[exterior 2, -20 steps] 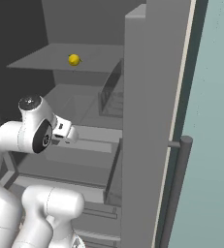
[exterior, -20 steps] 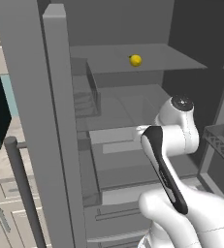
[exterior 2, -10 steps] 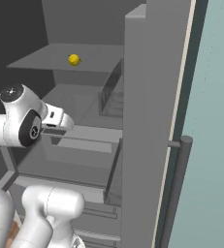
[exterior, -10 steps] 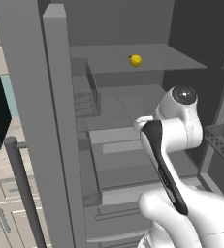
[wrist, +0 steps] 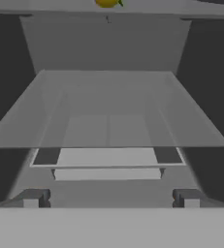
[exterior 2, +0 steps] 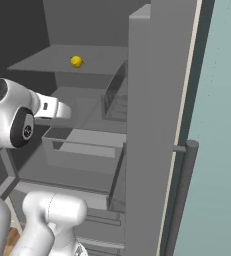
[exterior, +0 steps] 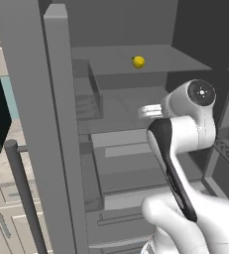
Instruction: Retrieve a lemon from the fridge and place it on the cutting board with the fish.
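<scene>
The gripper (wrist: 108,201) is at the mouth of the open fridge (exterior: 41,124), fingers (wrist: 33,198) spread fully apart and holding nothing. Beyond it lie the lower shelves. Farthest back, the lemon (exterior: 139,61) rests on the upper shelf (exterior: 180,57), at 12 o'clock in the hand view. Judged light, firm, smooth and liable to roll; grasp it across its widest middle.
</scene>
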Available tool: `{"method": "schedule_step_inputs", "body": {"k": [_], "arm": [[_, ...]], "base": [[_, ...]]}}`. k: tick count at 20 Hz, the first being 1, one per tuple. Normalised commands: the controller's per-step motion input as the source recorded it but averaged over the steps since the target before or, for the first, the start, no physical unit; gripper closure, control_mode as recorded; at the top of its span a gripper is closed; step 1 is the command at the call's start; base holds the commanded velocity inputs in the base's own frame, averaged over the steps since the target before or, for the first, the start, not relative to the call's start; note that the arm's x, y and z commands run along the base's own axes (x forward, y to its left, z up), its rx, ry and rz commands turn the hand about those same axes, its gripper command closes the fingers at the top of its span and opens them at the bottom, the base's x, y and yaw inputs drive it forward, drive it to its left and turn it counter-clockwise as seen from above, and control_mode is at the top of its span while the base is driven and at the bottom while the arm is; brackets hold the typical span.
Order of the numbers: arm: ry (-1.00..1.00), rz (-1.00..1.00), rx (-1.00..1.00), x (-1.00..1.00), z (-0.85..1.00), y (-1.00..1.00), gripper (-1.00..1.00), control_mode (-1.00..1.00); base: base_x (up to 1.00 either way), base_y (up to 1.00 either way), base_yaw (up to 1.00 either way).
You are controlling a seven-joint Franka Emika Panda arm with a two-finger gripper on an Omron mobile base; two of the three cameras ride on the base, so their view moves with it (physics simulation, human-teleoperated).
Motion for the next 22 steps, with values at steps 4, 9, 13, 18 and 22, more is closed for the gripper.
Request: {"method": "schedule_step_inputs", "body": {"k": [4,9,13,18,22], "arm": [[-0.24,0.03,0.0,0.0,0.79,0.0,-1.0,-1.0],[-0.08,0.03,0.0,0.1,0.66,0.04,-1.0,-1.0],[-0.03,0.05,0.0,0.06,0.46,0.0,-1.0,-1.0],[0.0,0.0,0.01,0.05,0.2,-0.02,-1.0,-1.0],[-0.01,0.0,0.0,0.25,0.0,-0.02,-1.0,-1.0]], "base": [[0.0,0.0,0.0],[0.0,0.0,0.0],[0.0,0.0,0.0],[0.0,0.0,0.0],[0.0,0.0,0.0]]}}
